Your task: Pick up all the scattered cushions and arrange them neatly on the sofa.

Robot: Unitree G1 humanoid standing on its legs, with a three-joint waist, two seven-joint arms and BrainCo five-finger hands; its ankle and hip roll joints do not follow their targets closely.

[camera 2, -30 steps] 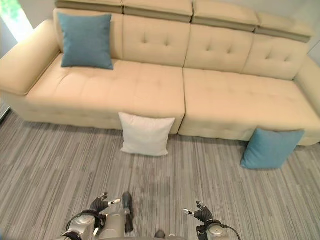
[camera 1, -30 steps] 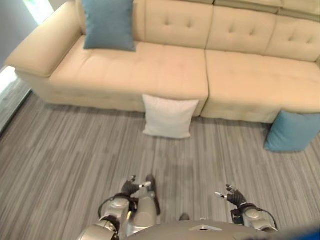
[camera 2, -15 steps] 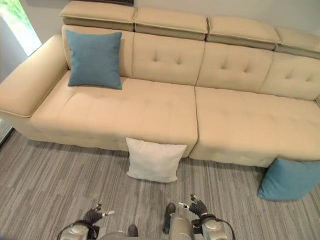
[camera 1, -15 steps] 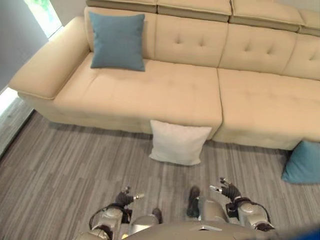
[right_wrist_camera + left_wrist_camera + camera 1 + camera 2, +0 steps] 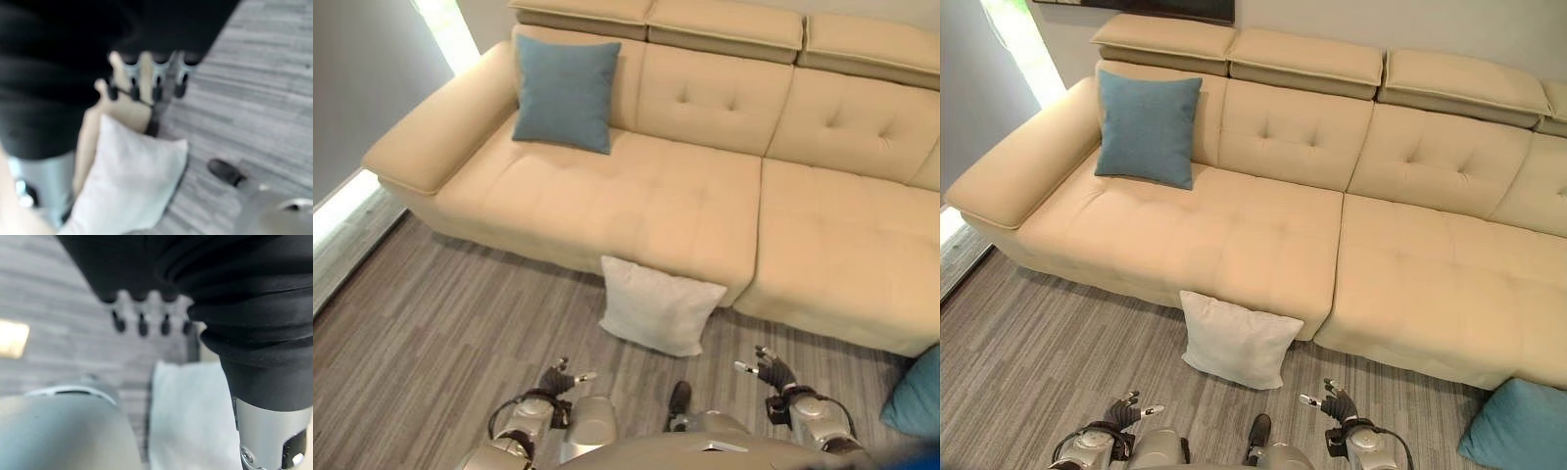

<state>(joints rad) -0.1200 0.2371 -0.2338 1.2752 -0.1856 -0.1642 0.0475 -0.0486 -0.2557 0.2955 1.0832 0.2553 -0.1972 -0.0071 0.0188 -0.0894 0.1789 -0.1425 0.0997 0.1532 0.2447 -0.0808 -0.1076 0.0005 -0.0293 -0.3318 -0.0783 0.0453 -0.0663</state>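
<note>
Leaning against the sofa [image 5: 1263, 245] front, white cushion [image 5: 1235, 341] on floor, blue cushion [image 5: 1148, 128] upright at sofa's left end, second blue cushion [image 5: 1518, 428] on floor by sofa's right end, left hand [image 5: 558, 378] and right hand [image 5: 771, 367] both loosely spread, empty, short of sofa.

**Daylight from beyond the sofa's left arm; wrist views soft**

The room is unevenly bright. A strong white glare enters at a window [image 5: 445, 24] just beyond the left arm of the beige sofa [image 5: 1263, 235], washing out there and along a pale strip of floor [image 5: 440, 323] beside that arm. The white cushion [image 5: 1237, 341] leaning on the sofa front casts a faint shadow on the floor beside it. Both wrist views are out of focus: fingers [image 5: 141, 325], floor and white cushion are blurred, most strongly in the right wrist view.
</note>
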